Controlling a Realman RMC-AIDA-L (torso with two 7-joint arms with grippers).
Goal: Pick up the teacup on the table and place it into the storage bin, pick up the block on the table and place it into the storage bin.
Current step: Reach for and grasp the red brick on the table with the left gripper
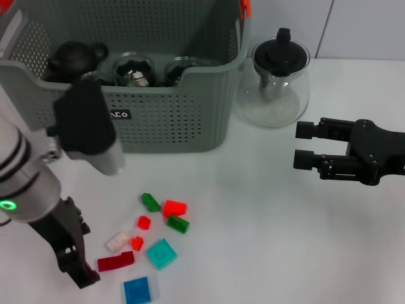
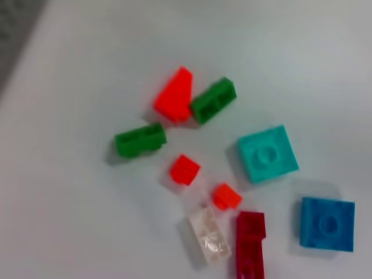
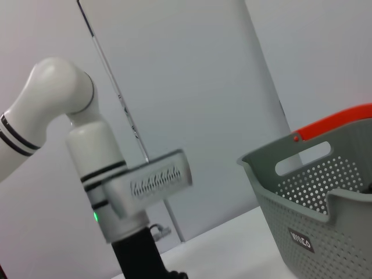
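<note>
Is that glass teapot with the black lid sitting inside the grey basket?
No, the glass teapot stands on the table just outside the storage bin, beside its wall.

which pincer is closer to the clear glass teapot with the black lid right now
Right. The right pincer hovers just beside the clear glass teapot with the black lid, on its near side. The left pincer is far across the table by the scattered blocks.

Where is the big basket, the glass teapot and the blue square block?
storage bin (image 1: 164, 120), head view, front wall.
glass teapot (image 1: 280, 60), head view, black lid.
blue square block (image 2: 327, 224), left wrist view, top face.
</note>
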